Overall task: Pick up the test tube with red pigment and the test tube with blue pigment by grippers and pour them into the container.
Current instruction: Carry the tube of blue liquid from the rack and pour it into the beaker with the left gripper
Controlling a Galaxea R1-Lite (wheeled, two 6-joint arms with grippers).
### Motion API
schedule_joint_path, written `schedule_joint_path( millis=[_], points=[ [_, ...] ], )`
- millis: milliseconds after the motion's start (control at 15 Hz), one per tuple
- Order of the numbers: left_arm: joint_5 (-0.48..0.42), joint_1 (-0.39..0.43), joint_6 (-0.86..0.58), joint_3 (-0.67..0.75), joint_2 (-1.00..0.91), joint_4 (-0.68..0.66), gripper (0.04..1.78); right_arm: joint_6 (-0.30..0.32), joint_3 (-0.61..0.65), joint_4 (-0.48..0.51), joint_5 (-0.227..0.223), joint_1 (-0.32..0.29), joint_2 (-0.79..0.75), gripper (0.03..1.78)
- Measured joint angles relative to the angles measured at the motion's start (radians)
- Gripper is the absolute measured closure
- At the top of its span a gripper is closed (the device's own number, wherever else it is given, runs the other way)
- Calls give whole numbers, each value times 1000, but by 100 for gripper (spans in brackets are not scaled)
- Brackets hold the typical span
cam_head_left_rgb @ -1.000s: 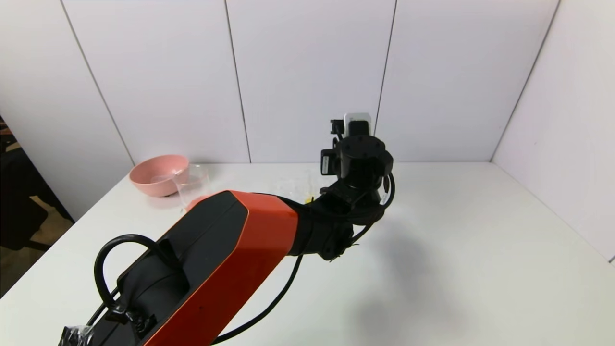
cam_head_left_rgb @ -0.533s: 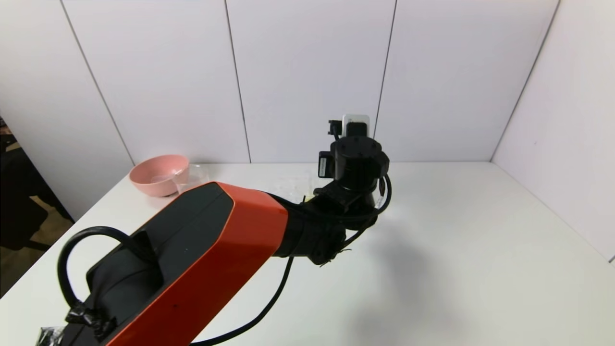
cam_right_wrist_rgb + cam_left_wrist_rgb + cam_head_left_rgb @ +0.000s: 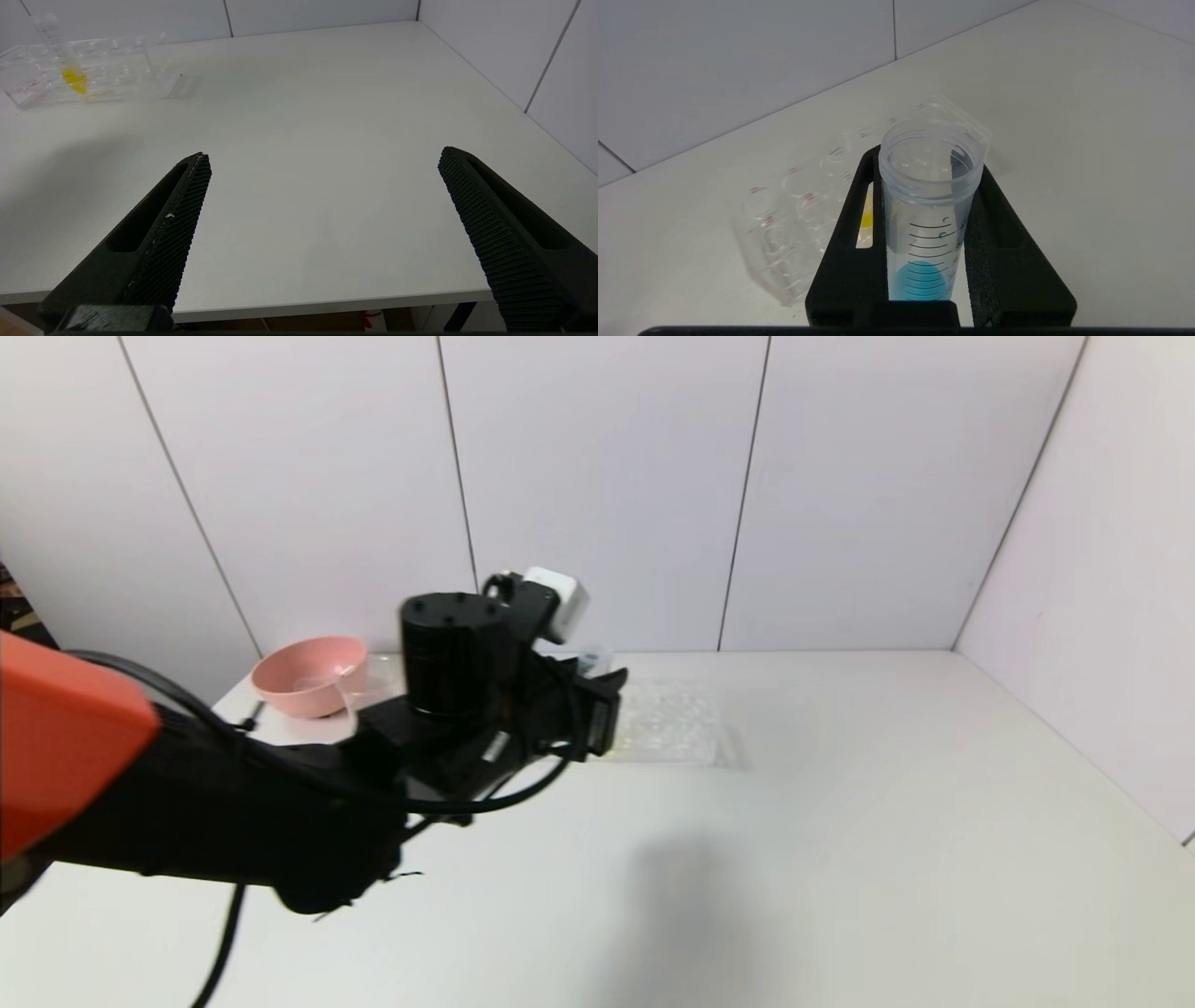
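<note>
blue tube (image 3: 924, 224) now leftward, in tool (image 3: 927, 158)

Clear plastic test tube with blue pigment (image 3: 924, 224); matt white table (image 3: 840, 859); ribbed black jaws.

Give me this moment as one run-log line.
left pincer: shut on blue test tube, above table | right pincer: open, empty, table edge | rack: yellow tube only
</note>
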Motion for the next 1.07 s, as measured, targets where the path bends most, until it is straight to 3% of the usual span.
schedule_joint_path(
  millis=[333,600,733,867,1067],
  points=[
    [-532,464,19,216,-232,-1,135,0,0,0,0,0,0,4],
    [-944,848,37,259,-295,-8,135,0,0,0,0,0,0,4],
    [-1144,991,86,262,-285,-11,135,0,0,0,0,0,0,4],
    [-1269,1072,133,259,-256,-14,135,0,0,0,0,0,0,4],
    [-1286,1104,156,243,-209,-14,135,0,0,0,1,0,0,4]
  ],
)
